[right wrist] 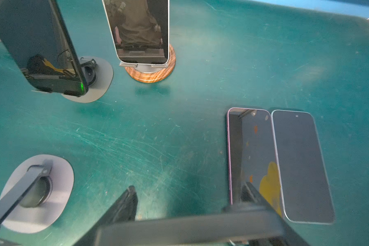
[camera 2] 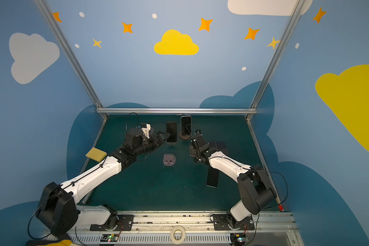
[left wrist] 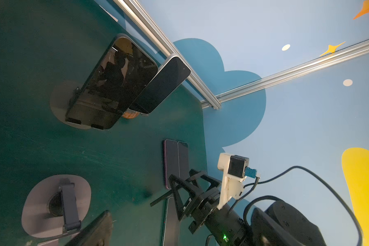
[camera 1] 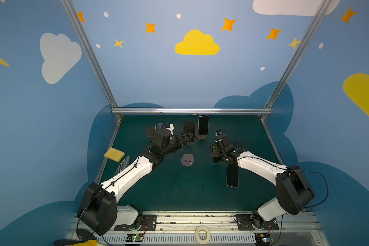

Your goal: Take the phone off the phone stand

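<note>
I think I was at the reach-in step. My left gripper was wide open with nothing in it, and it was right beside the dark phone. That phone was at the back of the green table, leaning on its grey stand with its bottom edge in the little hooks. It looked flat, thin, black and shiny like a mirror, so I guessed it would be slippery. Next to it, a silver phone stood on a round wooden stand. My right gripper seemed to be squeezed on another phone, the held phone, which stuck out from it over the table. I could not see the pinch spot well. An empty stand sat in the middle of the table. Two flat phones lay side by side on the table, near the right gripper. For the next move, I thought the left fingers had to go around the two long sides of the dark phone and close softly. Then the phone had to go up and out of the hooks. I thought the stand might tip if I pulled sideways.
</note>
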{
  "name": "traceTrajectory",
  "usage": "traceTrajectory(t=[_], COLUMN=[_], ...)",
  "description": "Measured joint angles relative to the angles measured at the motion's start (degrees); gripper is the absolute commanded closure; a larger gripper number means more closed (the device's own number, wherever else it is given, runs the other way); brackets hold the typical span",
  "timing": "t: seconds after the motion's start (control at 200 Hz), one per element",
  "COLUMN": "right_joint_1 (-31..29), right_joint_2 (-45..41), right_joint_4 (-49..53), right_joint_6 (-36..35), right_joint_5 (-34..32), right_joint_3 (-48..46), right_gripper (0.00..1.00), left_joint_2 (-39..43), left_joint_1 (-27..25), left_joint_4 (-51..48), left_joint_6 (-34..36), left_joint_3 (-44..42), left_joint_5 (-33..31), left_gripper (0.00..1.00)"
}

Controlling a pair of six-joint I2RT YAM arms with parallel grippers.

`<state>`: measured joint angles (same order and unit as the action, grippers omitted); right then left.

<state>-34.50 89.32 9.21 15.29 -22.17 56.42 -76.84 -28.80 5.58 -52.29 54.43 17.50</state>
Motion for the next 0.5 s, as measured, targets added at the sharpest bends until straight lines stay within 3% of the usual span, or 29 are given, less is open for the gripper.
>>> traceTrajectory(t=[0.265, 0.501], right_joint_1=[5.2, 6.1], right_joint_2=[3.8, 11.1], right_joint_4=[5.7, 15.2], right_joint_6=[-1.0, -0.3], right_joint_5=[7.1, 10.9], right_joint_3=[5.6, 15.5], right_gripper=[0.46, 0.46], left_joint_2=[-0.4, -1.0], left_joint_1=[0.0, 0.0], left_joint_4=[-0.6, -0.7], left_joint_6=[0.6, 0.6], left_joint_3=[0.5, 1.0], left_joint_5=[0.3, 1.3], left_gripper=[0.00, 0.00])
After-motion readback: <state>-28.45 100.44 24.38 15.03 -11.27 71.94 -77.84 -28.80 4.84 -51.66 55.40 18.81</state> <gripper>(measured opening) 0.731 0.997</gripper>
